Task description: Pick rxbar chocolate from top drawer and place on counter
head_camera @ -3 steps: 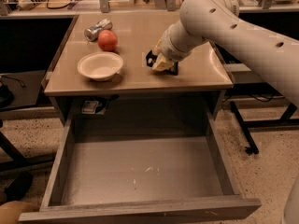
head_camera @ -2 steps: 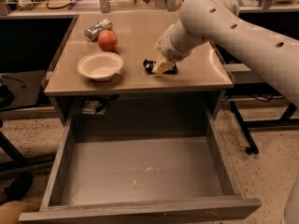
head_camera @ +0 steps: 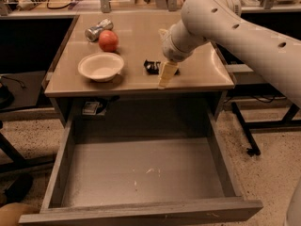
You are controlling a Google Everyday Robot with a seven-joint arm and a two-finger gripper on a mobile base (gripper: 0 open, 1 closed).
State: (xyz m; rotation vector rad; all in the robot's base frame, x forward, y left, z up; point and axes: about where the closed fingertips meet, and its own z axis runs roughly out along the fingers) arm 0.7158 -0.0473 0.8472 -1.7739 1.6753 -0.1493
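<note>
A: Where do we log the bar (head_camera: 151, 67)?

B: On the surface (head_camera: 136, 44), right of the bowl (head_camera: 100, 65) and about level with it. It is not in the drawer (head_camera: 141, 173), which stands pulled out below the bowl.

A: The gripper (head_camera: 165, 76)?

B: Also right of the bowl, a little farther out than the bar's near end, tip pointing down over the front edge. The bar's bowl-side end sticks out clear. The rest runs behind the pale tip.

A: Jaws released or clenched?

B: Released, and wide open.

A: Long axis?

B: As far as it shows, it runs toward and away from the bowl, roughly along the front edge.

A: Our reading?

B: The bar looks to rest flat on the surface, so we judge the placing nearly done. The key relation is that the bar lies between the open jaws. A retreat straight up should avoid dragging it. There is only one arm, so no choice of side.

A: Neighbours?

B: An apple (head_camera: 108, 40) and a can (head_camera: 99, 29) sit beyond the bowl, well apart from the bar.
</note>
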